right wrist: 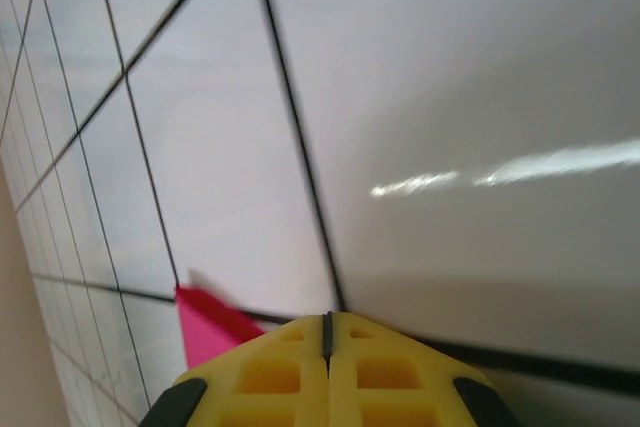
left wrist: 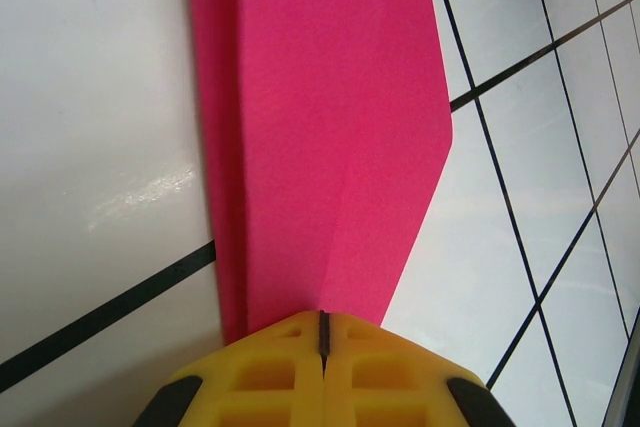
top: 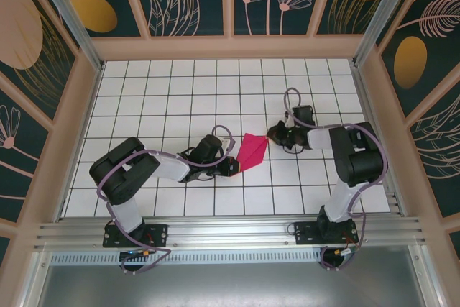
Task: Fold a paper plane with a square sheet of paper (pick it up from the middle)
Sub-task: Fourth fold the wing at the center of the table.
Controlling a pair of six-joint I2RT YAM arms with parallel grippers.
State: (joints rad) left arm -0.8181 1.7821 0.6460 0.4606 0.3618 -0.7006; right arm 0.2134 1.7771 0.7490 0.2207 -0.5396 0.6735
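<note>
A: State of the right gripper (right wrist: 326,319)?
B: Jaws pressed together, close to the white tiled worktop (right wrist: 450,97).
A: Anything adjacent?
B: A magenta-red paper (right wrist: 205,325) corner protrudes from behind one yellow finger; contact indeterminate.

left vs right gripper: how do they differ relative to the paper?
Left gripper sits over the folded paper, which spans beneath both fingers; right gripper is over bare tile, a paper corner poking out beside it. Left is at the paper's near end, right at its far tip. Both are shut, yellow-fingered.
</note>
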